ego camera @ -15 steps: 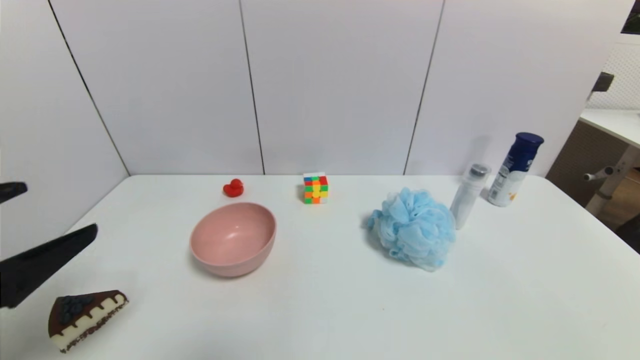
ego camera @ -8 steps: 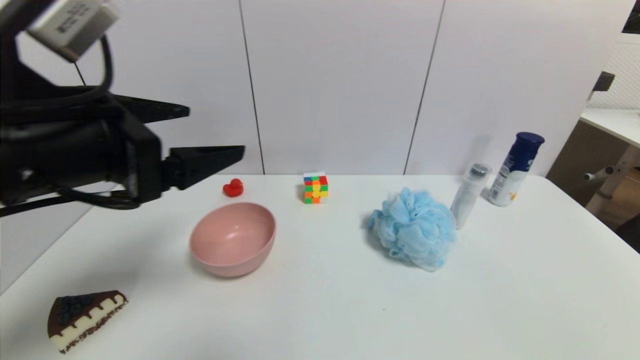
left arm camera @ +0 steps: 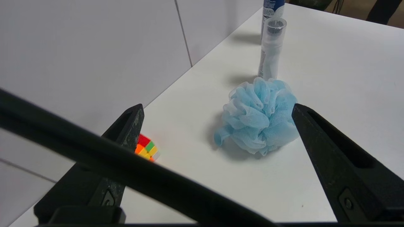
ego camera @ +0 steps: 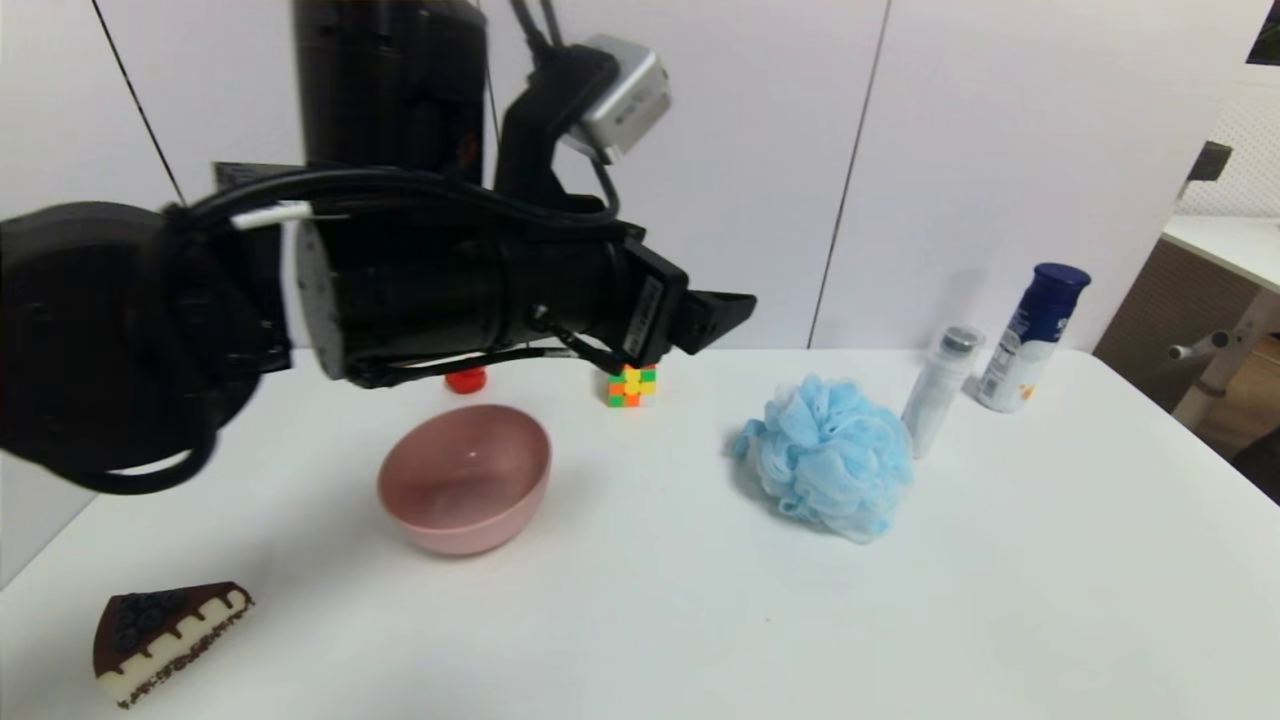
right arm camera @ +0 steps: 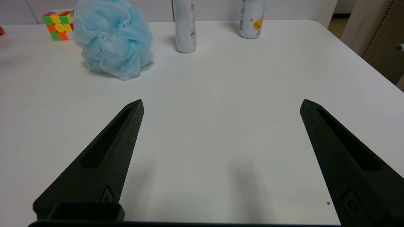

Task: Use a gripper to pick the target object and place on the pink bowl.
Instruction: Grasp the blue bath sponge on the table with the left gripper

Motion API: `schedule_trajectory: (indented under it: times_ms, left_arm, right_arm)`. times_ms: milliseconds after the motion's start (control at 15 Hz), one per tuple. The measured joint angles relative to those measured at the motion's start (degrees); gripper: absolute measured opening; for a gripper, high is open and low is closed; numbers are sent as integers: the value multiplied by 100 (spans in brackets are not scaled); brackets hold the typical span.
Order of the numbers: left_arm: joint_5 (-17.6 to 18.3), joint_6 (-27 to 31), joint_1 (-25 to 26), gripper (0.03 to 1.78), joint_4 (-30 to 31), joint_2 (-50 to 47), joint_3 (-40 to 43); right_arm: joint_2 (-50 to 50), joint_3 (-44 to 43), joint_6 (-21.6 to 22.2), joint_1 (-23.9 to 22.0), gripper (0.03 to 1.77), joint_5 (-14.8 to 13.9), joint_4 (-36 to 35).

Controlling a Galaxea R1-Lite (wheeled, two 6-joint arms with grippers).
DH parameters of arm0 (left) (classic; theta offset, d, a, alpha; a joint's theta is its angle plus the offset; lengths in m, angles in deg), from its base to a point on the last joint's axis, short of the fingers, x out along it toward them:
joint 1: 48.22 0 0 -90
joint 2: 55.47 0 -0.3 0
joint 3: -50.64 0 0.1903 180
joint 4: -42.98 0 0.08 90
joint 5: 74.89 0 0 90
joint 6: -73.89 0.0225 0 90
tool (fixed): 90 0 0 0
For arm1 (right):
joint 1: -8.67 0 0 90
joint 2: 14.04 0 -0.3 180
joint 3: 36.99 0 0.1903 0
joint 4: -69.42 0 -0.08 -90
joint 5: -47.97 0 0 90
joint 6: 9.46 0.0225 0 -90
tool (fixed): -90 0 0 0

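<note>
The light-blue mesh pouf (ego camera: pixel 825 455) lies on the white table, right of centre, untouched. The pink bowl (ego camera: pixel 465 527) stands left of centre, with nothing in it. My left gripper (ego camera: pixel 735 312) hangs high above the table, past the bowl, pointing toward the pouf and well short of it. Seen from the left wrist, this gripper (left arm camera: pixel 217 107) is open and holds nothing, with the pouf (left arm camera: pixel 258 116) ahead between its fingers. The right gripper (right arm camera: pixel 221 101) is open over bare table near the front right, with the pouf (right arm camera: pixel 112 37) far ahead; it is out of the head view.
A multicoloured cube (ego camera: pixel 632 387) and a red toy (ego camera: pixel 466 380) sit near the back wall, both partly hidden by the left arm. A white bottle (ego camera: pixel 938 390) and a blue bottle (ego camera: pixel 1030 335) stand right behind the pouf. A cake slice (ego camera: pixel 165 635) lies front left.
The left arm has swung right from the left edge across the view, from beside the bowl to above and past it. Pouf and bowl have not moved.
</note>
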Motion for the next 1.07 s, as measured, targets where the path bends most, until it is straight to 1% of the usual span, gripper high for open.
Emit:
schedule_trajectory:
  times_ms: [200,533,667,867,1067]
  left_arm:
    - [30,-39,-202,169,63,907,-813]
    - [216,-425,-444,169,241,2367,-2105]
    - [255,-433,-508,169,126,2723,-2308]
    - [249,-445,-618,169,-185,2968,-2378]
    - [246,-469,-653,169,-216,3183,-2509]
  right_arm:
    - [0,0,-2,0,171,2,2]
    - [0,0,0,0,171,2,2]
    - [0,0,0,0,171,0,0]
    - [0,0,-2,2,171,0,2]
    - [0,0,0,0,171,0,2]
